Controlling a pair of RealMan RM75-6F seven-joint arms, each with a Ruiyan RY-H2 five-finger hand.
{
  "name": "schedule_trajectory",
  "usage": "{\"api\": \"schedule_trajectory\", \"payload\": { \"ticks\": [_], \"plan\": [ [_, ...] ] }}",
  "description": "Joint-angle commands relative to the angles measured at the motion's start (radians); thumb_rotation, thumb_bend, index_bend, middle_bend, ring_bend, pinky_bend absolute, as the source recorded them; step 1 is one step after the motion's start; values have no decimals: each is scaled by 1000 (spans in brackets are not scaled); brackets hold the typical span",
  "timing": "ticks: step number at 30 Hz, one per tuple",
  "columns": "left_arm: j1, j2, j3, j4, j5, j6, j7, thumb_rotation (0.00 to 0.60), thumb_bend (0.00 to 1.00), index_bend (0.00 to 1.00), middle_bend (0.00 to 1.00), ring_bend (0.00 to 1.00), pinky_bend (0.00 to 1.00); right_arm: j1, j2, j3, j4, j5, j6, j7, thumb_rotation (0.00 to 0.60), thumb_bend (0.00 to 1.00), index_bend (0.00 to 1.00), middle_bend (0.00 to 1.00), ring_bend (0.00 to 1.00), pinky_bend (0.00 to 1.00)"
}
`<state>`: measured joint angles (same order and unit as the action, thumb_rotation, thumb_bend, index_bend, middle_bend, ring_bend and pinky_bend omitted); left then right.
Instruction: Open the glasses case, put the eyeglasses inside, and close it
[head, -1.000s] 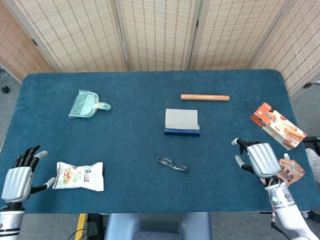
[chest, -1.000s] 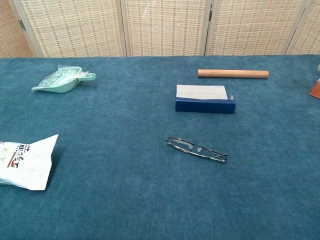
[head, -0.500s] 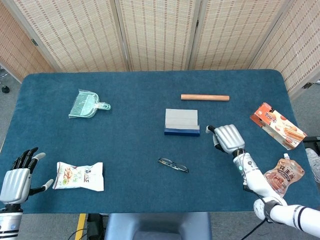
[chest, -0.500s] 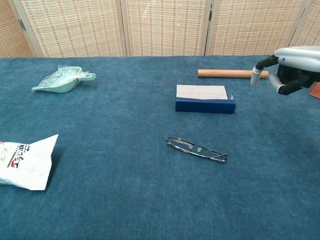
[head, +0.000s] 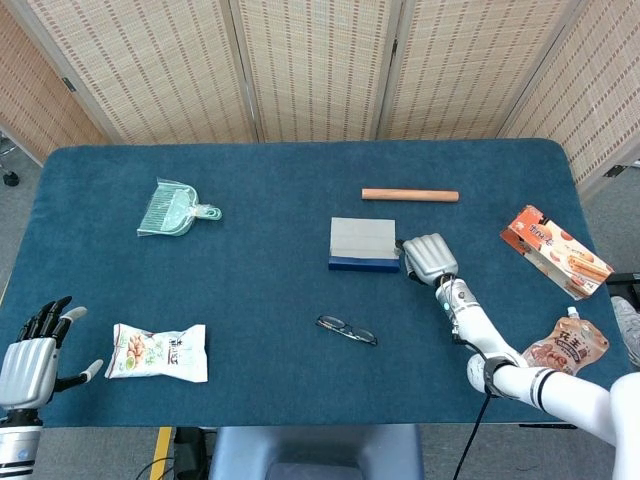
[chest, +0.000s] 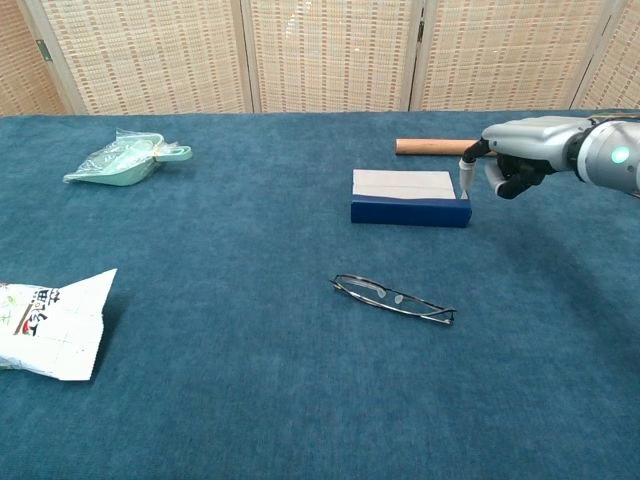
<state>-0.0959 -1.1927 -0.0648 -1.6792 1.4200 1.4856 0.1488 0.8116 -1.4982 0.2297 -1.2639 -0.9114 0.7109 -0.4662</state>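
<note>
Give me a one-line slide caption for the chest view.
Right hand reaches the right end of the closed glasses case, eyeglasses lying folded on the blue table in front.

Matt blue cloth table (head: 260, 300)

The glasses case (chest: 409, 196), a closed box with dark blue sides and a pale grey top, lies flat, its right end just under a downward-pointing fingertip (chest: 464, 190) of the right hand (chest: 520, 155). The thin-framed eyeglasses (chest: 392, 298) lie folded on the cloth, nearer the robot than that fingertip and well apart from it.
</note>
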Motion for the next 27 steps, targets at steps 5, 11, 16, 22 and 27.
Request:
{"api": "schedule_trajectory", "payload": {
  "ticks": [5, 11, 16, 22, 27],
  "plan": [
    [-2, 2, -1, -1, -2, -4, 4, 600, 200, 236, 119, 105, 190, 48, -59, -16, 87, 13, -33, 12, 600, 911, 340, 1000, 1000, 1000],
    [1, 5, -3, -3, -6, -1, 6, 600, 200, 236, 119, 106, 190, 66, -74, -36, 107, 12, -46, 17, 600, 911, 340, 1000, 1000, 1000],
    [3, 6, -1, -2, -9, -3, 6, 600, 200, 236, 119, 105, 190, 51, -34, -74, 39, 18, -54, 20, 600, 912, 340, 1000, 1000, 1000],
    [2, 4, 0, -3, -4, -4, 6, 600, 200, 236, 119, 105, 190, 23, 41, -120, -109, -1, -11, 4, 600, 912, 340, 1000, 1000, 1000],
    [1, 4, 0, -5, 0, -5, 7, 600, 199, 236, 119, 105, 190, 14, 118, -146, -242, -8, 29, -23, 600, 896, 333, 1000, 1000, 1000]
  ]
}}
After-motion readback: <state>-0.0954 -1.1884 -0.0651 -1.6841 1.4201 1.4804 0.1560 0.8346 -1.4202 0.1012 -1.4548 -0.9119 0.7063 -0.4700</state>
